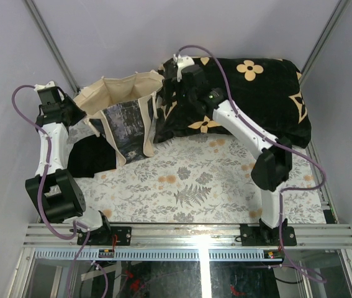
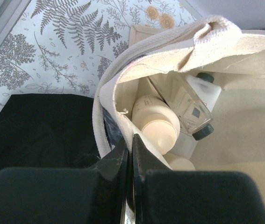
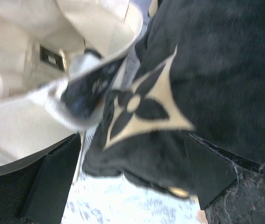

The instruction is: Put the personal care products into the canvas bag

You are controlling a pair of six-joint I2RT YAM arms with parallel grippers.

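The cream canvas bag (image 1: 126, 124) stands open at the back left, its dark printed panel facing forward. My left gripper (image 1: 79, 113) is shut on the bag's left rim (image 2: 105, 100). In the left wrist view the bottles lie inside the bag: a round beige one (image 2: 158, 123), a second beige one (image 2: 183, 163) partly hidden below it, a white flat-sided one (image 2: 206, 93) with a dark cap, and a small squarish one (image 2: 186, 102) with a dark cap. My right gripper (image 1: 165, 87) is open and empty (image 3: 130, 179), above the cushion corner beside the bag's right rim (image 3: 53, 100).
A black cushion with a tan flower pattern (image 1: 250, 93) fills the back right, touching the bag. A flat black cloth (image 1: 92, 155) lies left of the bag and shows in the left wrist view (image 2: 39, 130). The table has a fern-print cover (image 1: 194, 186).
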